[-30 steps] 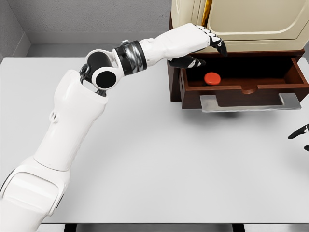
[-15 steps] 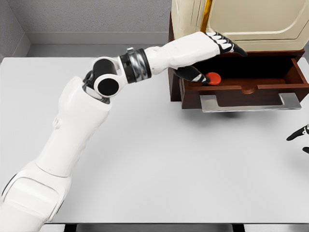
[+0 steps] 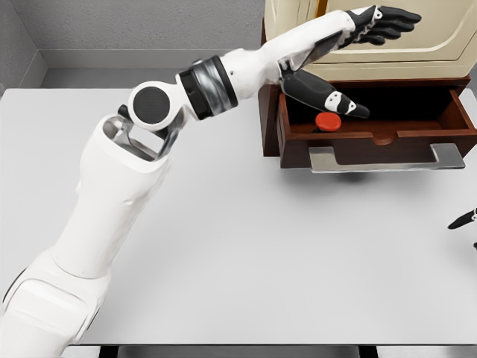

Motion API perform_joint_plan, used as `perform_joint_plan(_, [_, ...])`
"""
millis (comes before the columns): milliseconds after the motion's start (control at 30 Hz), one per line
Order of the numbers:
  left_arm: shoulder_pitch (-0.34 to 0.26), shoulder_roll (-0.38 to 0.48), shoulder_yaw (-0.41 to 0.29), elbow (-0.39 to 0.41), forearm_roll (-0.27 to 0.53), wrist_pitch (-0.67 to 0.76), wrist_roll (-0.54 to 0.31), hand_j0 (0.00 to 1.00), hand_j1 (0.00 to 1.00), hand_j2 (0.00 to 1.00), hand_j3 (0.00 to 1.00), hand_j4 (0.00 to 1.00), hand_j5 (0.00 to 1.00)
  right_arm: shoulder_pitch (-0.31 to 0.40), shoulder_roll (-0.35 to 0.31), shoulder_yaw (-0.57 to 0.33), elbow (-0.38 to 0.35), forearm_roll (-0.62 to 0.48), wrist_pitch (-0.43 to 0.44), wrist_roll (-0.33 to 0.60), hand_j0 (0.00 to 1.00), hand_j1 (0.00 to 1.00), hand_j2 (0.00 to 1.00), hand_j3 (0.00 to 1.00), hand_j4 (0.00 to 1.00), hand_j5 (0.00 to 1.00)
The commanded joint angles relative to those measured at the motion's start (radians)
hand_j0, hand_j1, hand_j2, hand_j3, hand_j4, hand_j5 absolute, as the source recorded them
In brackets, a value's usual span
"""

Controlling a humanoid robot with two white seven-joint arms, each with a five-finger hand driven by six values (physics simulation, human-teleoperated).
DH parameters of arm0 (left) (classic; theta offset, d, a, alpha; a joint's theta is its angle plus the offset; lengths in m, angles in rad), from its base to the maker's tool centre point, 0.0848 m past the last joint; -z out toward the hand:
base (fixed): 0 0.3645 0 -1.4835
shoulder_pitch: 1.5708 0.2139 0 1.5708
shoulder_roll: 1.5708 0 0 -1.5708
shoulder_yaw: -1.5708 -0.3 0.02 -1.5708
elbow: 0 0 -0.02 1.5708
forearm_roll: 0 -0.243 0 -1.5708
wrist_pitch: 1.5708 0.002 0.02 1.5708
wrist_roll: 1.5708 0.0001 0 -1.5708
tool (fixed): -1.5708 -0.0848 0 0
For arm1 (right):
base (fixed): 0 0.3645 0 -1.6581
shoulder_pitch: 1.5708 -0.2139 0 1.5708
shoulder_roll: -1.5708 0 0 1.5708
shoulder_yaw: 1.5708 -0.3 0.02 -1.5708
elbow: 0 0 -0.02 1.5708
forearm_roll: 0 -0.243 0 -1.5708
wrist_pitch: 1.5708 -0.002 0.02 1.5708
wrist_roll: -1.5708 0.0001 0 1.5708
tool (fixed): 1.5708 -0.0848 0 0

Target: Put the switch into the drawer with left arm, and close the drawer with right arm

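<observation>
The switch (image 3: 328, 121), a small red round button, lies inside the open brown drawer (image 3: 447, 112) near its left end. My left hand (image 3: 358, 63) hovers above the drawer with fingers spread wide: the thumb (image 3: 332, 99) hangs just over the switch, the other fingers (image 3: 387, 18) reach up in front of the cream cabinet. It holds nothing. The drawer's grey handle (image 3: 384, 158) juts toward me. Only black fingertips of my right hand (image 3: 463, 220) show at the right edge.
The drawer belongs to a brown cabinet base (image 3: 267, 112) under a cream unit (image 3: 395, 37) at the table's back right. The white table (image 3: 246, 239) stretches in front; a grey wall stands behind.
My left hand has lifted up and to the right from the drawer's left end, fingers spreading. The switch stays in the drawer. The right fingertips dropped slightly at the frame edge.
</observation>
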Motion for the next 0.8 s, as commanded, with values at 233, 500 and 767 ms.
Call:
perform_joint_plan(233, [0.009,0.064,0.018,-0.023,0.190,0.396,0.000,0.92,0.92,0.92,0.92,0.92,0.92,0.020,0.000,-0.009,-0.004,-0.008,0.003,0.000,0.67,0.67,0.67,0.67,0.67,0.67])
perform_joint_plan(500, [0.011,0.133,0.013,-0.020,0.178,0.396,0.000,0.91,0.91,0.91,0.91,0.91,0.91,0.048,-0.002,-0.062,-0.014,-0.011,0.003,0.000,0.72,0.72,0.72,0.72,0.72,0.72])
perform_joint_plan(767, [0.028,0.156,-0.008,-0.037,0.186,0.396,0.000,0.92,0.92,0.92,0.92,0.92,0.92,0.061,0.005,-0.029,-0.001,0.007,0.003,0.000,0.76,0.76,0.76,0.76,0.76,0.76])
